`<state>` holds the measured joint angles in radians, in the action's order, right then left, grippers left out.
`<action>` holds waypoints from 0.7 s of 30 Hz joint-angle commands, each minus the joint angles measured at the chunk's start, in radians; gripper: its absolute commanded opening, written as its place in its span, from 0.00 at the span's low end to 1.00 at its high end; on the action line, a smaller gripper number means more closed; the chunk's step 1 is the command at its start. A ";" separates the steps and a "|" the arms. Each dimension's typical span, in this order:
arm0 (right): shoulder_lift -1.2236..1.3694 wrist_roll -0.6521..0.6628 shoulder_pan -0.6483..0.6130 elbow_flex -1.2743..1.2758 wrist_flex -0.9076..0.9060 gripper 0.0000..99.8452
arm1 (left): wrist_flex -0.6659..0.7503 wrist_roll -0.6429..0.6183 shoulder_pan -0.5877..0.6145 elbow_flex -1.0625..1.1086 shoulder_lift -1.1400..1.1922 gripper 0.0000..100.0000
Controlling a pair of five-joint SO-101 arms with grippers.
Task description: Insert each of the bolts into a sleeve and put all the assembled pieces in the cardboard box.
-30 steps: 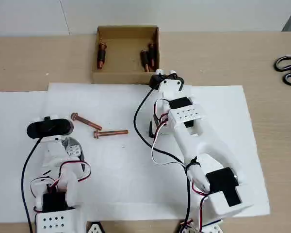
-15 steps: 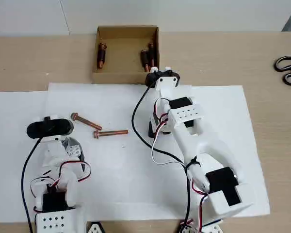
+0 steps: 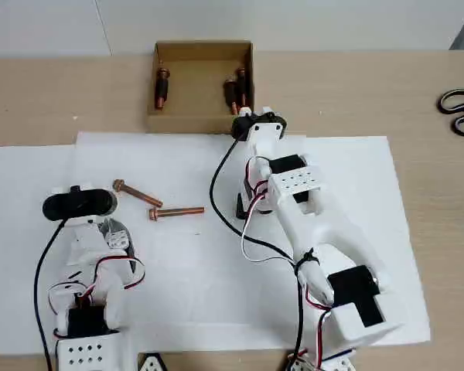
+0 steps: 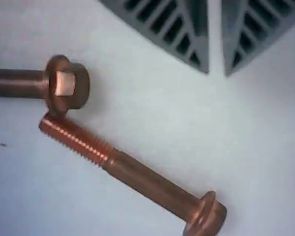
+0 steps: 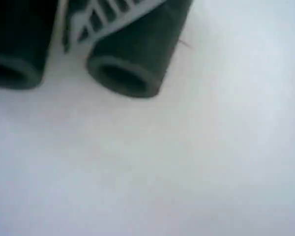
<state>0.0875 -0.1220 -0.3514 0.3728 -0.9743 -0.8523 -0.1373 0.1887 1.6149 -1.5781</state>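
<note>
Two bare copper bolts (image 3: 137,192) (image 3: 176,211) lie on the white paper; in the left wrist view they are a long bolt (image 4: 132,177) and a second bolt's head (image 4: 66,88). My left gripper (image 3: 114,234) (image 4: 215,71) is shut and empty, just short of them. Two black sleeves (image 5: 132,64) (image 5: 17,54) lie side by side right at my right gripper (image 5: 96,19). One sleeve (image 3: 240,205) peeks out from under the right arm. The cardboard box (image 3: 203,51) holds three assembled pieces (image 3: 162,87) (image 3: 230,94) (image 3: 242,85).
White paper (image 3: 185,270) covers the table's middle. Scissors (image 3: 460,110) lie at the far right edge. The right arm (image 3: 317,232) stretches across the paper's right half towards the box's front wall.
The right arm's wrist has shifted slightly left near the box's front wall. The bolts and the left arm have not moved.
</note>
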 commanded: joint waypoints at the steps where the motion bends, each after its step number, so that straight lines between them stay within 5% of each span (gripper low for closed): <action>1: -0.007 0.000 -0.005 -0.006 -0.002 0.04 | -0.006 -0.003 0.005 -0.016 -0.006 0.01; 9: -0.024 -0.002 -0.007 -0.028 -0.010 0.00 | -0.006 -0.003 0.005 -0.016 -0.006 0.01; 21: -0.297 -0.002 -0.002 -0.124 -0.272 0.00 | -0.006 -0.003 0.006 -0.016 -0.006 0.01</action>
<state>-0.1043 -0.1220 -0.3544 0.3007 -1.2060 -0.8523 -0.1373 0.1887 1.6149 -1.5781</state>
